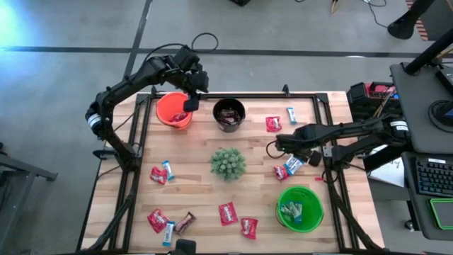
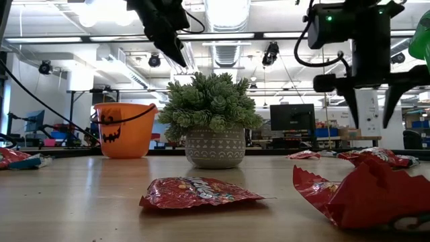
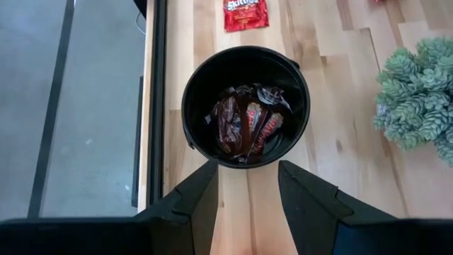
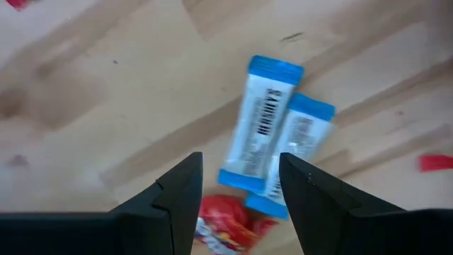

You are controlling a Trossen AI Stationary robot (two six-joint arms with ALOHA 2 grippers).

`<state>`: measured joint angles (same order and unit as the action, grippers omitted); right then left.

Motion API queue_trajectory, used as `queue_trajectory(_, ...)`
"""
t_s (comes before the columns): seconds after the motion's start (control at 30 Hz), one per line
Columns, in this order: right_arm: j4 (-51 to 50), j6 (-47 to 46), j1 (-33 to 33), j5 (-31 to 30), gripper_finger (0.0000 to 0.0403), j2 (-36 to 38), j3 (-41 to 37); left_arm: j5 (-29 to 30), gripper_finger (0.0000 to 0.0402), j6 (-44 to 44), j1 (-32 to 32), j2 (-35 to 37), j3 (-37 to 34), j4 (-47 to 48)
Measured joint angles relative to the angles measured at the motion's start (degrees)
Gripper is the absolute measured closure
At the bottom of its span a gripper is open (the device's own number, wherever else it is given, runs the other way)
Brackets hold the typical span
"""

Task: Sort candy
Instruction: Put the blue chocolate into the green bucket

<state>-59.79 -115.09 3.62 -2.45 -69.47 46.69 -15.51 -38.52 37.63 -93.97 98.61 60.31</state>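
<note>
Right end effector (image 4: 237, 195), released and empty, hangs over two overlapping light-blue-and-white wrapped candy bars (image 4: 272, 138) at right-centre of the high view, long axes diagonal; left arm well apart.

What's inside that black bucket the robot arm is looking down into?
The black bucket holds several dark brown wrapped candies, piled overlapping on its floor. An exact count is unclear, and anything beneath the pile is covered.
</note>
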Motion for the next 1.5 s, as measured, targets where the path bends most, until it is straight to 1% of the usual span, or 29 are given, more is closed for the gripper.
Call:
queue_trajectory(0.17,5.79,-4.65,0.0,-2.25,0.0225,-0.02,-2.02,0.0,0.0271,-1.58,0.07,0.0,0.0,0.54)
queue_trajectory(0.4,6.64,-9.15,0.0,-3.44,0.0225,-0.04,-3.65,0.0,0.0271,-2.8,0.56,0.02,0.0,1.21)
queue_trajectory(0.6,7.21,-9.6,0.0,-3.15,0.0225,-0.04,-5.17,-0.02,0.0271,-2.84,1.09,0.02,0.0,1.71)
queue_trajectory(0.77,9.98,-9.58,0.0,-3.09,0.0225,-0.04,-6.33,-0.02,0.0271,-3.02,1.45,0.02,0.0,2.14)
queue_trajectory(0.97,11.0,-9.51,0.0,-0.53,0.0225,-0.04,-8.17,-0.03,0.0271,-3.02,1.49,0.02,0.0,2.39)
queue_trajectory(1.13,13.73,-9.44,0.0,-0.11,0.0225,-0.07,-9.32,-0.02,0.0271,-3.02,1.49,0.02,0.0,2.45)
queue_trajectory(1.27,13.81,-8.81,-0.15,1.93,0.0225,-0.07,-9.91,-0.04,0.0271,-2.98,1.49,0.02,0.0,2.44)
queue_trajectory(1.5,13.7,-8.82,-0.26,2.47,0.0225,-0.07,-10.45,-0.07,0.0271,-2.85,1.49,0.02,0.0,2.52)
